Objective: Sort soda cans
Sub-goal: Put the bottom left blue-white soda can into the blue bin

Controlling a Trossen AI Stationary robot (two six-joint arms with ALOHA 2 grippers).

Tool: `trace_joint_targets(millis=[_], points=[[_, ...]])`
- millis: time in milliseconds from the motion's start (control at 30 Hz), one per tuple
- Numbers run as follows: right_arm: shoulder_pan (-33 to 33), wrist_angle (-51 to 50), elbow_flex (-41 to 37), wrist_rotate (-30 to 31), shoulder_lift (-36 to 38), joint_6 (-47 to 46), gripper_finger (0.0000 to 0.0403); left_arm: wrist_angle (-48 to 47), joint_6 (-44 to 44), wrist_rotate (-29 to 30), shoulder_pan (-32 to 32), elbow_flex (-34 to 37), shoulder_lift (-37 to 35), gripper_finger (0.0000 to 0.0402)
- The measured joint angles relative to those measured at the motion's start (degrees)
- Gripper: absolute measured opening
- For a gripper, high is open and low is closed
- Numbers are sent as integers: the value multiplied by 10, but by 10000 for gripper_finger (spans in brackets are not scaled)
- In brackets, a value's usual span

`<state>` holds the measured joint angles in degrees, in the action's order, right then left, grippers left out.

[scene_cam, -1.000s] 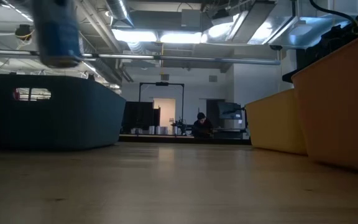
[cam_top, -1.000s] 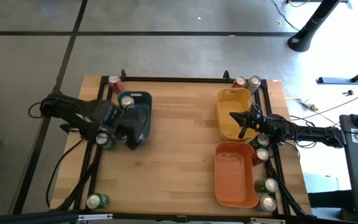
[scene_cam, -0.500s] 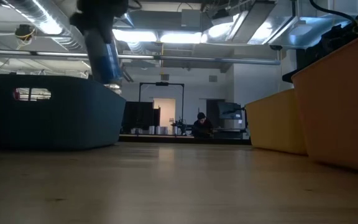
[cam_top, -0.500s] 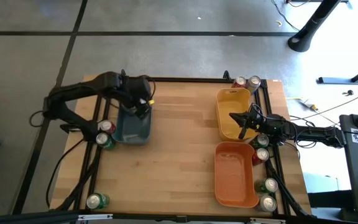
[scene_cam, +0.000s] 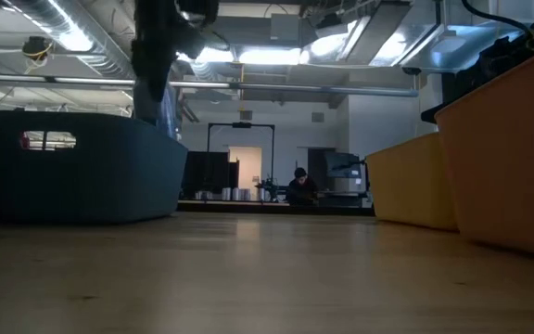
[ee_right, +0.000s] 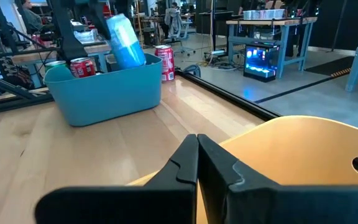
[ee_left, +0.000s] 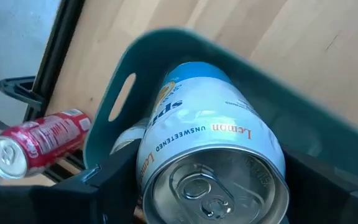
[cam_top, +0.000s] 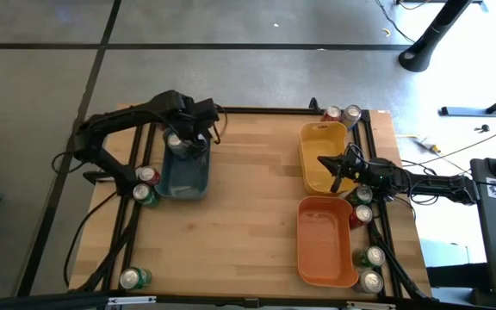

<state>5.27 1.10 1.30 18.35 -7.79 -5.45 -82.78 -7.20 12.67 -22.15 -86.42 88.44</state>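
On the wooden table (cam_top: 248, 189), my left gripper (cam_top: 182, 142) has swung its clasped lemon soda can (ee_left: 213, 162) over the blue-grey bin (cam_top: 186, 176), ready to drop; my right gripper (cam_top: 338, 170) waits clenched empty.

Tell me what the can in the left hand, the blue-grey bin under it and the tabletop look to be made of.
Can: metal, likely aluminium; bare silvery lid with pull tab, glossy printed white and blue body.
Blue-grey bin: looks like moulded plastic, matte, one even colour, rounded corners, a cut-out handle slot.
Tabletop: wood, pale planks with visible grain and seams, light sheen.
The left hand holds the can over the bin.
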Motion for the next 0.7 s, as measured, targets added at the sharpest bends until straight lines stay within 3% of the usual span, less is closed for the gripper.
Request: trace_joint_targets(millis=[300,700], points=[[0,0,0,0,0,0,7,66,116,0,-15,57,14,294],[0,0,0,0,0,-2,7,146,168,-24,-16,142,14,294]])
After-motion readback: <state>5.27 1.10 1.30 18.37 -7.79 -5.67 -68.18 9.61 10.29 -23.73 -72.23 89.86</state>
